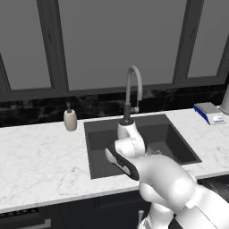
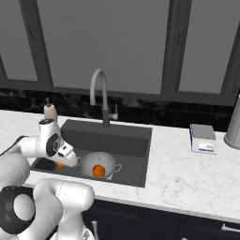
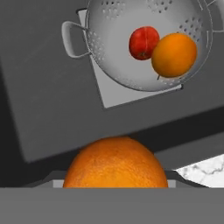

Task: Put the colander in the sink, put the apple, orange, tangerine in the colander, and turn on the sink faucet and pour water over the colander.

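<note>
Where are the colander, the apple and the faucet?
colander (image 3: 114, 52), hand view, bare inner wall left of the fruit.
apple (image 3: 142, 42), hand view, middle of the red skin.
sink faucet (image 2: 97, 78), right base view, arched spout.

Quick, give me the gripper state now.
Gripper: closed on an orange fruit, carried above the sink beside the colander. Orange or tangerine, cannot be told.
</note>
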Motion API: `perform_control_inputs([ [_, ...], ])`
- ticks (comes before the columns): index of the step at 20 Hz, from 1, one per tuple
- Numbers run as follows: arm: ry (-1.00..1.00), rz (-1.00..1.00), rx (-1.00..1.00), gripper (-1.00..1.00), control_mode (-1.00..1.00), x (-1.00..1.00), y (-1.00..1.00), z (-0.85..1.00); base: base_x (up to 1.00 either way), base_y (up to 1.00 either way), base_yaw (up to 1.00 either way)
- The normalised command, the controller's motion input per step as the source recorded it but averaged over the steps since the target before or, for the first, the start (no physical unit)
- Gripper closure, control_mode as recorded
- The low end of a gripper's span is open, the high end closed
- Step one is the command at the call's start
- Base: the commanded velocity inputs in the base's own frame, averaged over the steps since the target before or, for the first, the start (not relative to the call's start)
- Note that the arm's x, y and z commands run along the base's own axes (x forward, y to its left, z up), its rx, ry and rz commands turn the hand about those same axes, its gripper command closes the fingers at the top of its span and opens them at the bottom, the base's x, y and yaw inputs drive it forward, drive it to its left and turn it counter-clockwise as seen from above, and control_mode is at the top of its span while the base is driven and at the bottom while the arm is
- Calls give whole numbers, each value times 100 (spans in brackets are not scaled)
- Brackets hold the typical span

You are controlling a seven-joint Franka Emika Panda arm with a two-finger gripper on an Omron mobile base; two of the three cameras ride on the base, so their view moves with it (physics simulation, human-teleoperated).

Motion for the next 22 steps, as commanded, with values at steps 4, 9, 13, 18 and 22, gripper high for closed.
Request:
perform_control_inputs([
  [4,0,-1,0,100,-100,32,-41,0,0,0,0],
  [9,0,-1,0,100,-100,45,-20,0,0,0,0],
  [13,0,0,0,100,-100,37,-23,0,0,0,0],
  [18,0,0,0,100,-100,14,-33,-20,0,0,0],
  [22,0,-1,0,100,-100,8,-13,-32,0,0,0],
])
